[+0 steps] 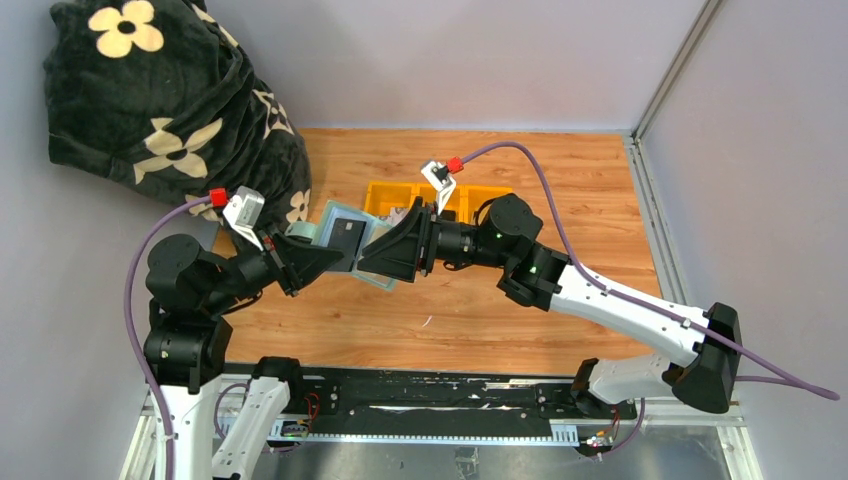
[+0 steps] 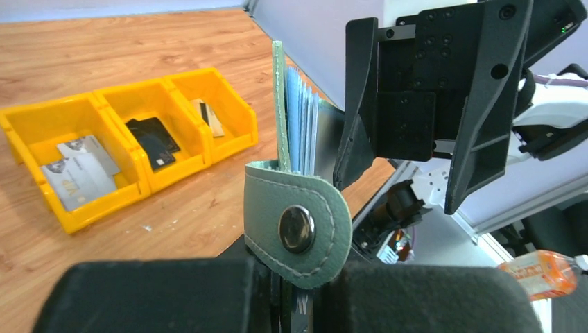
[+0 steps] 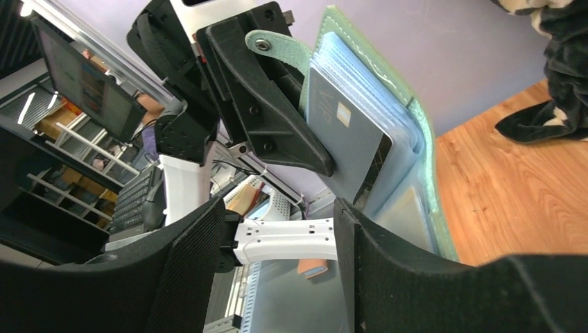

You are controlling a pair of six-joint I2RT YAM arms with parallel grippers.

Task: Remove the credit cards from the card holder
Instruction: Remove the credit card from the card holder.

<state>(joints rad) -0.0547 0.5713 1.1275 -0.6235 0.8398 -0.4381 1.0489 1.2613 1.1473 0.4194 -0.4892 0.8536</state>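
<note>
My left gripper [image 2: 298, 300] is shut on the lower edge of the sage-green card holder [image 2: 281, 104], which it holds up above the table. The clasp tab [image 2: 298, 229] hangs over its fingers and the light blue leaves [image 2: 304, 114] fan out. A grey credit card [image 3: 343, 135] sticks out of the leaves [image 3: 399, 132]. My right gripper [image 3: 277, 270] faces the holder, open, with nothing between its fingers; the card's end lies just beyond its right finger [image 3: 416, 277]. From above, the two grippers [image 1: 335, 262] [image 1: 375, 258] meet at the holder [image 1: 335, 215].
A yellow three-compartment tray [image 2: 229, 135] sits on the wooden table behind the holder. It holds grey and white cards [image 2: 76, 170], a black card [image 2: 152, 142] and a tan card [image 2: 208, 118]. A black flowered cloth bag [image 1: 160, 100] stands at the back left.
</note>
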